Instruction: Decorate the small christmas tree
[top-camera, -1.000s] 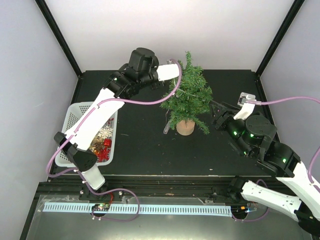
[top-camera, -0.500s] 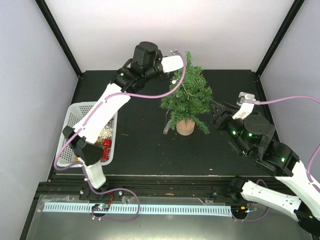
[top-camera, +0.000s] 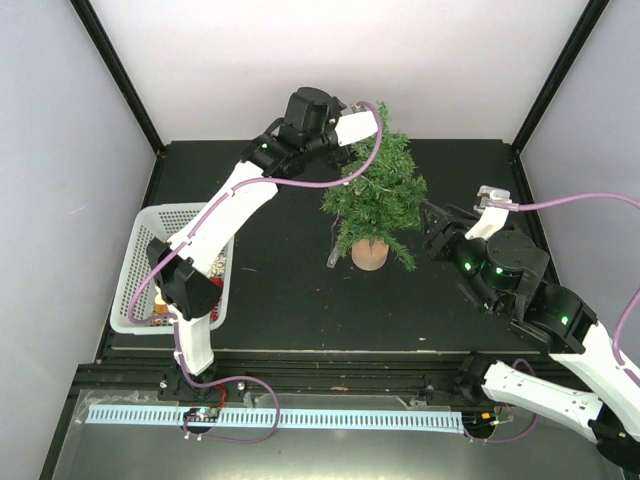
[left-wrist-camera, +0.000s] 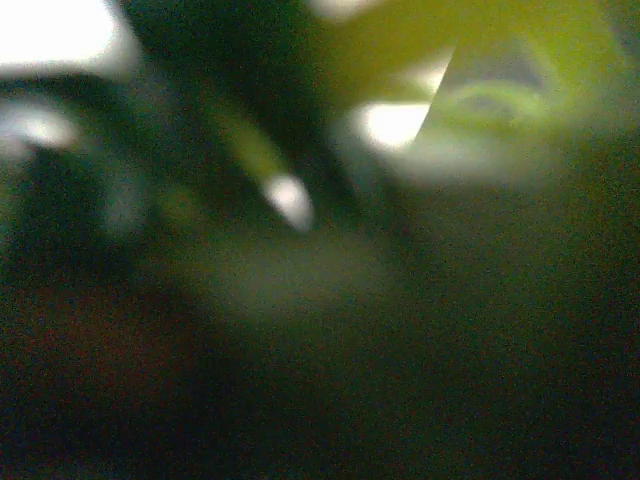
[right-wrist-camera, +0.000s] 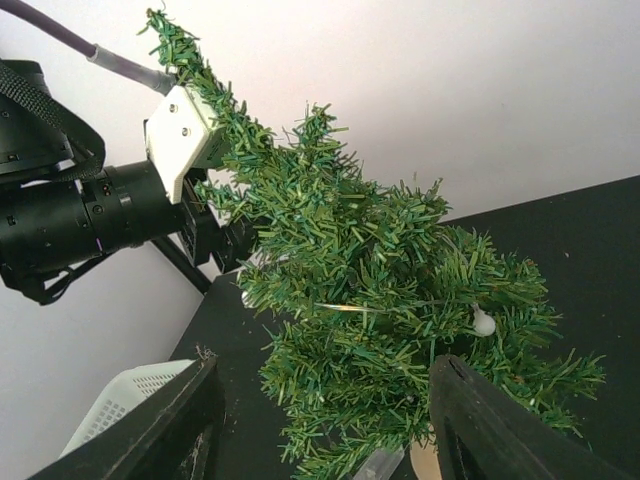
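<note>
The small christmas tree (top-camera: 380, 195) stands upright on its tan stump (top-camera: 370, 254) mid-table. A thin wire with small white bulbs (right-wrist-camera: 484, 321) runs through its branches, and a clear piece (top-camera: 334, 256) hangs by its lower left. My left gripper (top-camera: 353, 148) is pushed into the upper branches on the tree's left; its fingers are buried in needles, and the left wrist view is only dark blur. From the right wrist view the left gripper (right-wrist-camera: 212, 232) shows beside the tree top. My right gripper (top-camera: 432, 224) is open and holds nothing, just right of the tree, its jaws facing the branches (right-wrist-camera: 330, 380).
A white basket (top-camera: 140, 228) with red and gold ornaments (top-camera: 212, 292) sits at the table's left edge, partly behind the left arm. Black frame posts rise at the back corners. A purple cable loops past the tree top.
My left arm has swung right and its wrist has closed in on the tree's upper branches. The right arm and the tree have stayed where they were.
</note>
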